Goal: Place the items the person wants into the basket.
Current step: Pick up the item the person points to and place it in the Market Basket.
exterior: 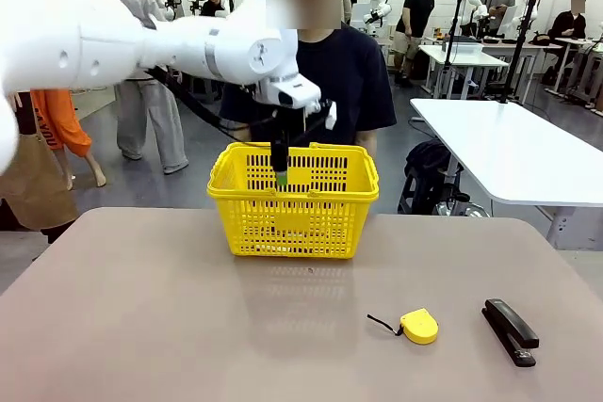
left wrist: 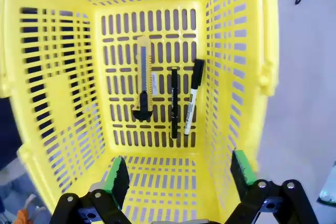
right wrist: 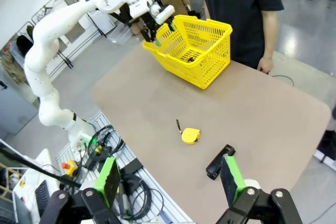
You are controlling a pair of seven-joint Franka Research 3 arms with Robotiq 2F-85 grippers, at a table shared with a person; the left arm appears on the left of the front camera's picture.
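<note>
Our left gripper [left wrist: 178,174] hangs over the mouth of the basket [left wrist: 247,51] with its jaws spread wide and nothing between them; the green pads [left wrist: 116,174] touch neither wall. From the left wrist we look straight down to the basket floor, where three items lie side by side, well below the fingertips, toward twelve o'clock from the gripper. The utility knife [left wrist: 144,80] lies lengthwise at about eleven o'clock, the black pen [left wrist: 174,103] just beside it near the middle, and the white marker [left wrist: 192,98] at about one o'clock, close to the pen and slightly tilted.

From the front, we see the gripper [exterior: 281,176] dipping just inside the basket's [exterior: 236,204] rim, with the person [exterior: 353,72] standing right behind it.

Our right gripper [right wrist: 170,179] is also parted wide and empty, held high above the table [right wrist: 262,114]. The tape measure [right wrist: 190,135] lies at its twelve o'clock and the stapler [right wrist: 219,161] at about one o'clock, both well apart from the basket [right wrist: 210,61].
</note>
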